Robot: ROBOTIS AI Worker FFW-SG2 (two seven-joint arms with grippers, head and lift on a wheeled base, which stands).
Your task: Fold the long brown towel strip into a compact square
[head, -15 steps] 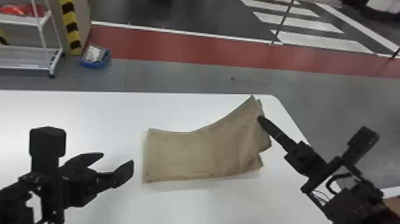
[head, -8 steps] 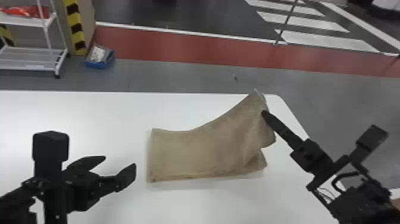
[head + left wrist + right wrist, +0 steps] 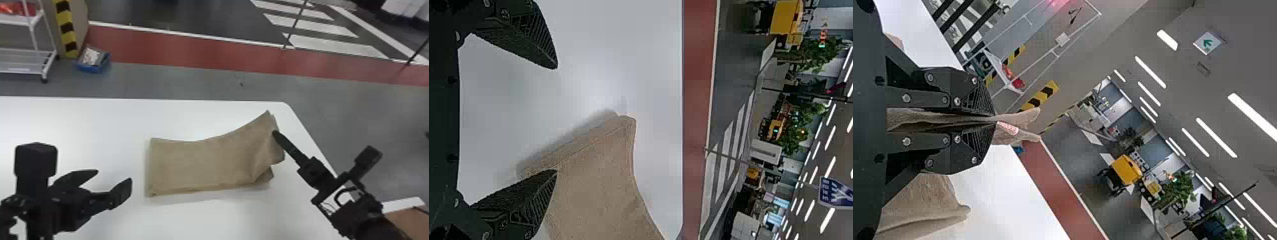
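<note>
Right now I'm pinching the brown towel [image 3: 210, 162] with the right gripper [image 3: 277, 135], at about two o'clock from the cloth's middle. In the right wrist view, the right gripper [image 3: 994, 120] is closing its two fingers tight together on a thin gather of fabric, and two soft lips of cloth are poking out past the tips, with a small white-and-red tag [image 3: 1007, 128] showing between them. Over toward half past eight from the towel, I'm holding the left gripper [image 3: 113, 177] empty, its fingers standing wide apart, just beside the cloth's end in the head view. One of those fingers is overlapping a towel corner in the left wrist view; I can't tell whether they are touching.

The towel is lying lengthwise on the white table [image 3: 95, 124], already doubled into layers. Its nine o'clock end is sitting flat and fairly square, with layered edges showing, while the pinched end is lifting and creasing. One corner is peaking toward one o'clock, and a lower fold is jutting out at four o'clock.

Farther out on the floor, a blue bin [image 3: 93, 67] is sitting at eleven o'clock beside a wheeled white rack [image 3: 48, 65], and a red floor band [image 3: 191, 51] is running across twelve o'clock.
</note>
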